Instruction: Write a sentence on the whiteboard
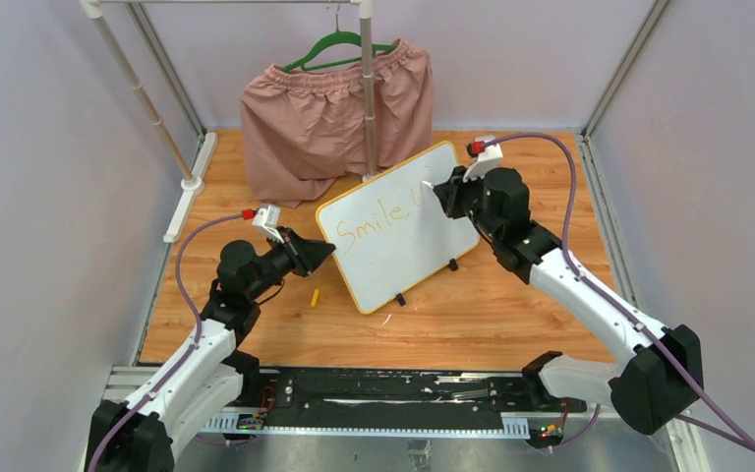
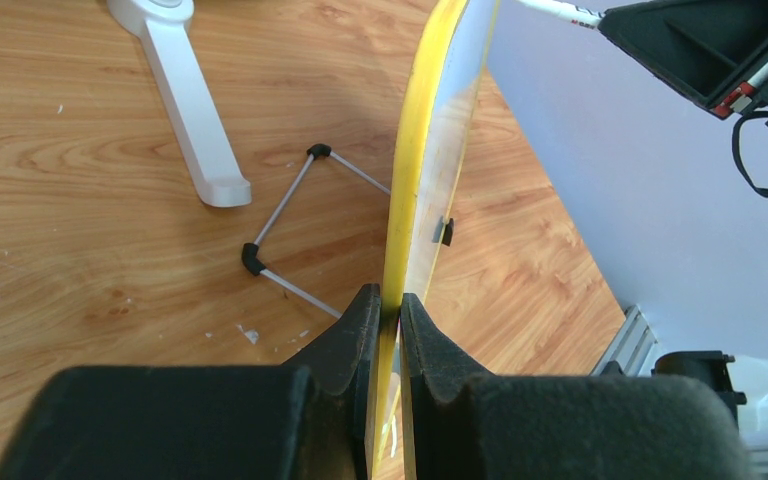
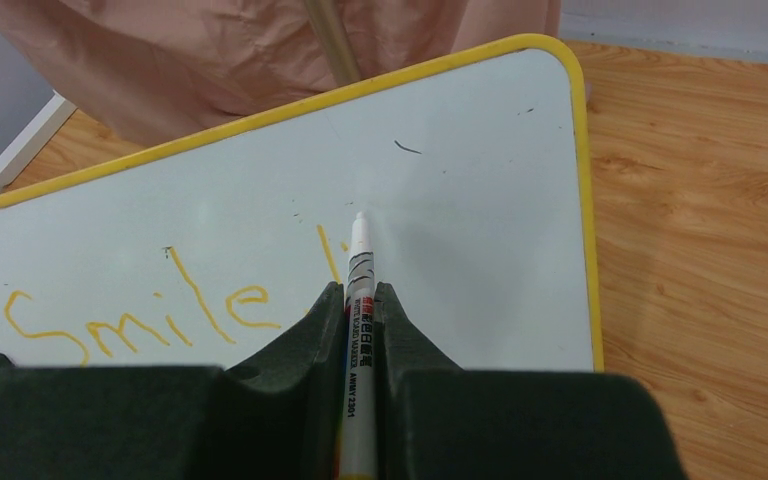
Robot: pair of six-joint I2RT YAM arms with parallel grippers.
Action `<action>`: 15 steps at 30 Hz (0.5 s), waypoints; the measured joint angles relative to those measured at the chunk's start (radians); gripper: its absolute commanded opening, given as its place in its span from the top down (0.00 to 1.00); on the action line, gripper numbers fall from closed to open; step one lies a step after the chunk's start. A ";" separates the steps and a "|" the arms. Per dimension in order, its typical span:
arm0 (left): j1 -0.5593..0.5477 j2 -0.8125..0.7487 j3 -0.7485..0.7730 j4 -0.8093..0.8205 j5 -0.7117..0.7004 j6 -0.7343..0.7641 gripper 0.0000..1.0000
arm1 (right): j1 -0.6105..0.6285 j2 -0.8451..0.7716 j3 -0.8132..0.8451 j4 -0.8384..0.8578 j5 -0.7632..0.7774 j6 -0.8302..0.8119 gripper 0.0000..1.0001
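The whiteboard (image 1: pixel 398 231) stands tilted on the wooden table, yellow-framed, on small black feet. Orange writing (image 1: pixel 378 224) on it reads "Smile" plus one more stroke; it also shows in the right wrist view (image 3: pixel 150 315). My left gripper (image 1: pixel 322 252) is shut on the board's left edge, its pads clamping the yellow frame (image 2: pixel 400 270). My right gripper (image 1: pixel 446 197) is shut on a white marker (image 3: pixel 358 290), whose tip sits at the board surface (image 3: pixel 460 220) just right of the last stroke.
Pink shorts (image 1: pixel 334 118) hang on a green hanger from a rack pole (image 1: pixel 367 88) behind the board. The rack's white foot (image 2: pixel 185 95) lies on the table at left. A small yellow cap (image 1: pixel 316 295) lies near the board's front corner. The board's wire stand (image 2: pixel 285 225) is behind it.
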State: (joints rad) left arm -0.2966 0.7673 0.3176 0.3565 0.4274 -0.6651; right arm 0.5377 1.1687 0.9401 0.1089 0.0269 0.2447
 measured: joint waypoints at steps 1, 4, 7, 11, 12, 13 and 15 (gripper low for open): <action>0.000 0.000 0.000 0.000 0.000 0.000 1.00 | -0.001 0.003 0.003 0.003 0.000 0.000 1.00; 0.000 0.000 0.000 0.000 0.000 0.000 1.00 | -0.006 0.019 0.015 0.005 0.000 0.000 1.00; 0.000 0.000 0.000 0.000 0.000 0.000 1.00 | -0.011 0.034 0.019 0.011 -0.001 0.000 1.00; 0.000 0.000 0.000 0.000 0.000 0.000 1.00 | -0.013 0.043 0.019 0.010 -0.002 0.001 1.00; 0.000 0.000 0.000 0.000 0.000 0.000 1.00 | -0.013 0.043 0.019 0.010 -0.002 0.001 1.00; 0.000 0.000 0.000 0.000 0.000 0.000 1.00 | -0.013 0.042 0.019 0.011 -0.002 0.002 1.00; 0.000 0.000 0.000 0.000 0.000 0.000 1.00 | -0.013 0.042 0.018 0.010 -0.002 0.003 1.00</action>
State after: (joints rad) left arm -0.2966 0.7673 0.3176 0.3565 0.4274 -0.6651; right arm 0.5251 1.2110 0.9581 0.1192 0.0250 0.2481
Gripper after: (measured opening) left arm 0.138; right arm 0.140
